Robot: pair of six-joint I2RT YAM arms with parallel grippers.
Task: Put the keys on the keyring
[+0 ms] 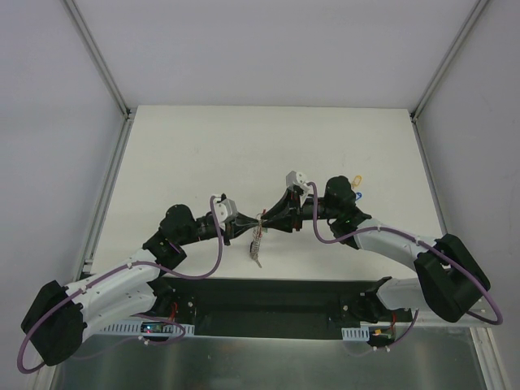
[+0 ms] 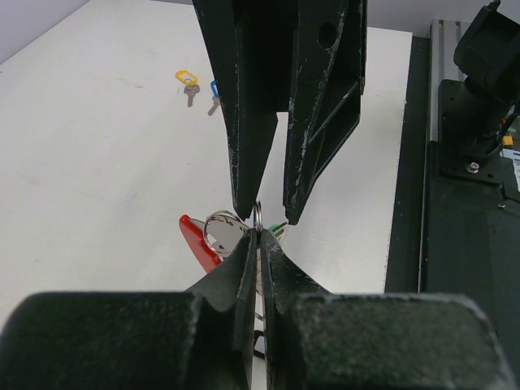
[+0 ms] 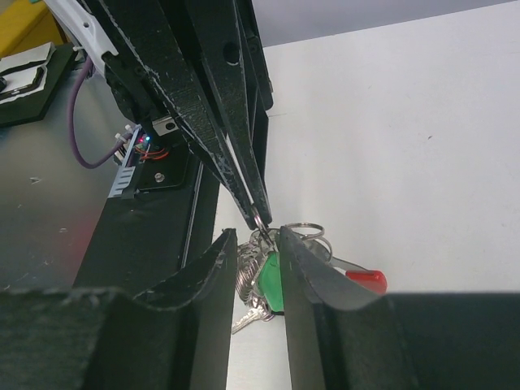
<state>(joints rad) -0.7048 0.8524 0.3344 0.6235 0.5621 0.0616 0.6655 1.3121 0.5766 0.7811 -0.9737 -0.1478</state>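
- Keyring (image 2: 199, 242) sits at centre frame in the left wrist view, lifted off the white table (image 2: 97, 162), red loop sticking out to the left.
- Left gripper (image 2: 258, 231): jaws pressed together on the thin metal ring of the keyring.
- Right gripper (image 2: 270, 215) comes in from the top of that frame, tip to tip with the left; jaws narrowly apart, clamping nothing.
- Green key (image 3: 270, 284) hangs on the bunch, its head in the gap between the right fingers; contact unclear.
- Yellow key (image 2: 186, 79) and blue key (image 2: 214, 88) lie side by side on the table, upper left, well apart from the keyring.
- Both sets of fingers crowd the ring and hide most of it.
- Black base rail (image 2: 406, 203) runs down the right of the frame.
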